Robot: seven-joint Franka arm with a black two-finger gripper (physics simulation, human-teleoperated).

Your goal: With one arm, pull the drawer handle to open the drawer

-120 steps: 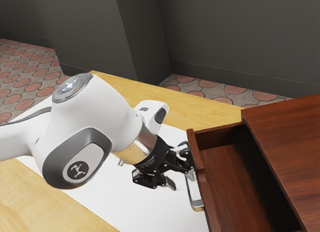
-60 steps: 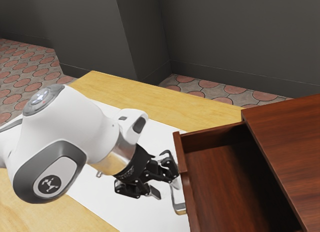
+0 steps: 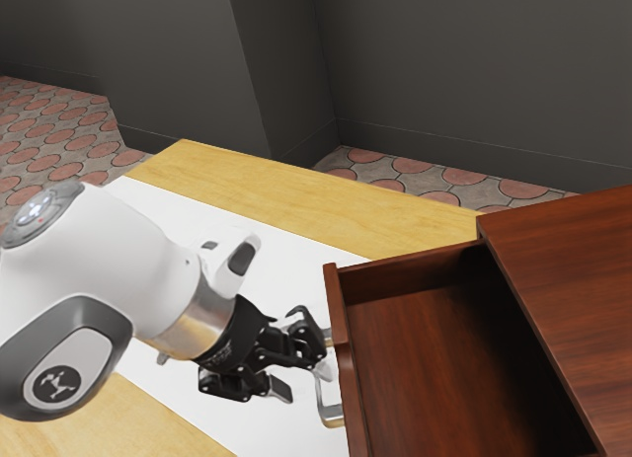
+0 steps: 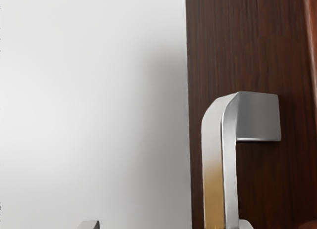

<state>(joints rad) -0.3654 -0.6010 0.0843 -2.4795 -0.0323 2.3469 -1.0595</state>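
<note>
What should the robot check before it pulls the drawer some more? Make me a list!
1. Is the tool at the drawer handle? Ok, it sits right by the silver bar.
2. Is the handle under the hand? Ok, in the wrist view its bent corner shows against the drawer front.
3. Is the drawer open? Ok, its inside shows, out from under the cabinet top.
4. Is it pulled out all the way? Cannot tell.
5. Is there room to pull further? Probably ok, since the white mat stretches on toward the arm.
</note>
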